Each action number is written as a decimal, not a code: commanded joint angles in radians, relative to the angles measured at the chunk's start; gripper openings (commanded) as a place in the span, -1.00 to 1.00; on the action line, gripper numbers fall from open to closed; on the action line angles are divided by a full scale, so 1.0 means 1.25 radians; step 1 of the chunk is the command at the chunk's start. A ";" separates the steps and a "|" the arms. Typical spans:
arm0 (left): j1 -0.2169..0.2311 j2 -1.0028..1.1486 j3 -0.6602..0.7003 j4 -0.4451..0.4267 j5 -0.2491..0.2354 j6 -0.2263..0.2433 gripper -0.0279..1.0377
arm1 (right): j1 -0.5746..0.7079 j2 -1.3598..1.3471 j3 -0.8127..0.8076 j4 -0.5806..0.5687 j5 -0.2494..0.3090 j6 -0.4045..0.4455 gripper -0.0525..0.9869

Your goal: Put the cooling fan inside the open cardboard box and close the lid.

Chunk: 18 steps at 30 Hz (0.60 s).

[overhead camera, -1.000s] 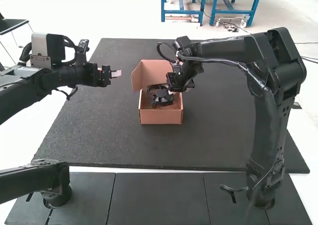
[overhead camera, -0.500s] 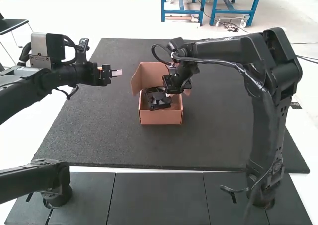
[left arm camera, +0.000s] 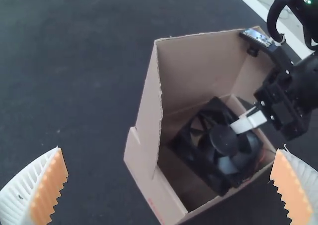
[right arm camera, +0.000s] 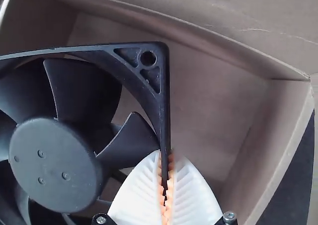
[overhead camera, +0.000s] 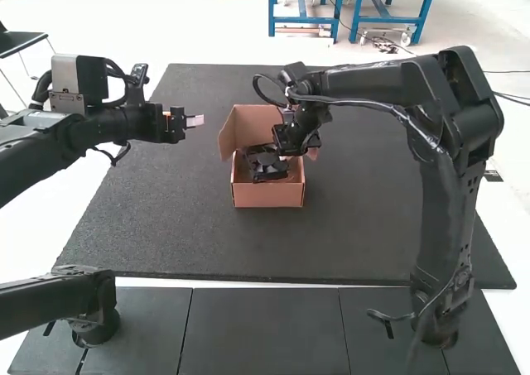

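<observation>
Bright, even daylight; soft shadow inside the cardboard box (left arm camera: pixel 198 71); near fingers (left arm camera: pixel 42 192) blurred.

Right tool (right arm camera: pixel 165 185) pinching frame edge of black cooling fan (right arm camera: pixel 54 160) inside cardboard box (right arm camera: pixel 223 111).

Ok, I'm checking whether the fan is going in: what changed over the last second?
The right gripper, shut on the fan by its frame, shifted slightly left and kept the fan at about the same height in the box; in the last half second it barely moved. The left gripper stayed open, hovering left of the box, and the box stayed put, still open.
</observation>
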 commanded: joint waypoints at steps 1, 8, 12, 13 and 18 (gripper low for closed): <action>-0.006 -0.029 0.014 0.007 0.012 -0.008 0.86 | -0.001 0.011 0.030 0.011 0.015 0.009 -0.94; -0.006 -0.034 0.016 -0.001 0.019 -0.008 0.86 | -0.004 0.017 0.037 0.029 0.020 0.020 -0.94; -0.006 -0.037 0.016 -0.003 0.021 -0.008 0.86 | -0.010 0.019 0.037 0.030 0.028 0.021 -0.94; -0.006 -0.039 0.016 -0.003 0.021 -0.008 0.86 | -0.011 0.021 0.035 0.030 0.030 0.020 -0.94; -0.006 -0.041 0.016 -0.004 0.024 -0.008 0.86 | -0.012 0.027 0.032 0.029 0.039 0.018 -0.94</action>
